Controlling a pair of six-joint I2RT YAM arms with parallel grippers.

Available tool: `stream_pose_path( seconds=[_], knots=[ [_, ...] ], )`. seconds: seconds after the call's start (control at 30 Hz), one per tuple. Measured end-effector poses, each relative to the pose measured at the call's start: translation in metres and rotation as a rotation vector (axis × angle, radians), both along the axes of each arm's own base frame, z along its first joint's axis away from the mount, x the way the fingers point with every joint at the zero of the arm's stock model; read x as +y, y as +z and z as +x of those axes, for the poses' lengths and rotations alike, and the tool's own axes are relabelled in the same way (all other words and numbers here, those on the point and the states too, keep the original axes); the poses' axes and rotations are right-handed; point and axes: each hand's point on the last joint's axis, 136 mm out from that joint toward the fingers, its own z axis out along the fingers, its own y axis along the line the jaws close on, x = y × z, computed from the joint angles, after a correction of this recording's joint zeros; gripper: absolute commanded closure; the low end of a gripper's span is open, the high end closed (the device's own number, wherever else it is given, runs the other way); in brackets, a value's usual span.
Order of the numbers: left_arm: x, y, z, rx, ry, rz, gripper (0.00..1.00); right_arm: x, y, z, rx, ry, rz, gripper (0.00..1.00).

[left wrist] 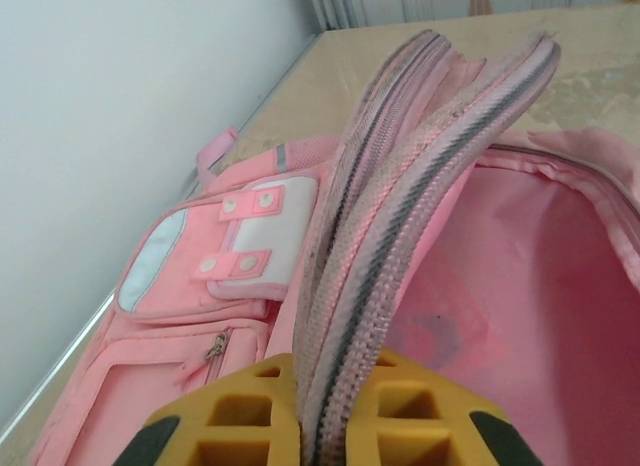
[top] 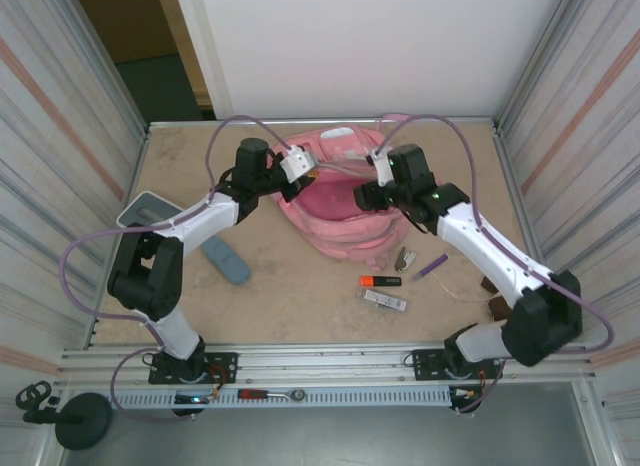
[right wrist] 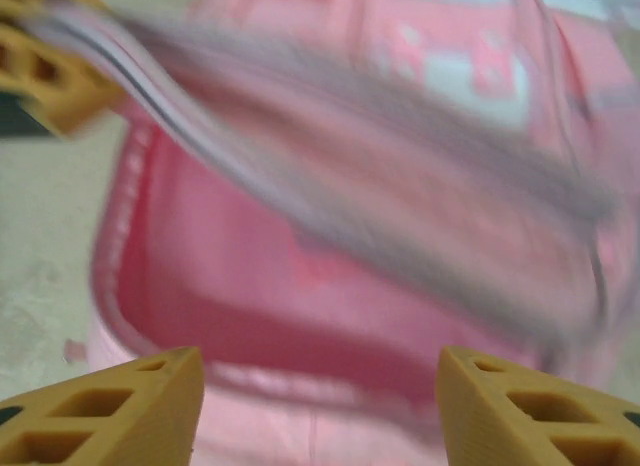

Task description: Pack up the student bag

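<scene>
1. You are looking at a sandy table [top: 290, 311] that is carrying several loose items.
2. An orange-and-black marker [top: 380, 281] is lying right of centre, with a white bar-shaped item [top: 385, 302] lying just nearer the front edge.
3. A purple pen [top: 432, 265] is lying tilted near a small metallic piece [top: 404, 258].
4. A blue-grey oblong object [top: 226, 259] is lying on the left, near a flat grey tray [top: 148, 208] sitting against the left wall.
5. A red-handled tool [top: 268, 394] is resting on the front rail.

Both arms stretch from the near edge toward the far middle, wrists turned toward each other. The left gripper [left wrist: 330, 416] pinches the zipped rim of the student bag [left wrist: 190, 306]. The right gripper [right wrist: 320, 406] hangs with jaws spread, holding nothing.
</scene>
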Motion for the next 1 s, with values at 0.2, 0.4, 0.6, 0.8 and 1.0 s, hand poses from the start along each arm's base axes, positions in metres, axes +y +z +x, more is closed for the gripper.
stream_pose_path(
  seconds=[0.2,0.4,0.6,0.8,1.0],
  knots=[
    [0.004,0.002,0.007,0.061,0.059,-0.055,1.00,-0.036,-0.070,-0.066,0.211,-0.114,-0.106,0.22],
    [0.006,-0.001,0.013,0.152,0.106,-0.119,1.00,0.055,-0.081,-0.121,0.183,0.196,-0.087,0.18],
    [0.007,-0.001,0.019,0.214,0.137,-0.163,1.00,0.172,-0.097,-0.129,0.101,0.399,0.004,0.14],
    [0.006,0.004,0.021,0.241,0.144,-0.177,1.00,0.259,-0.120,-0.116,0.056,0.456,0.037,0.07],
    [0.005,0.004,0.022,0.260,0.146,-0.179,1.00,0.284,-0.145,-0.105,0.070,0.434,0.063,0.02]
  ],
)
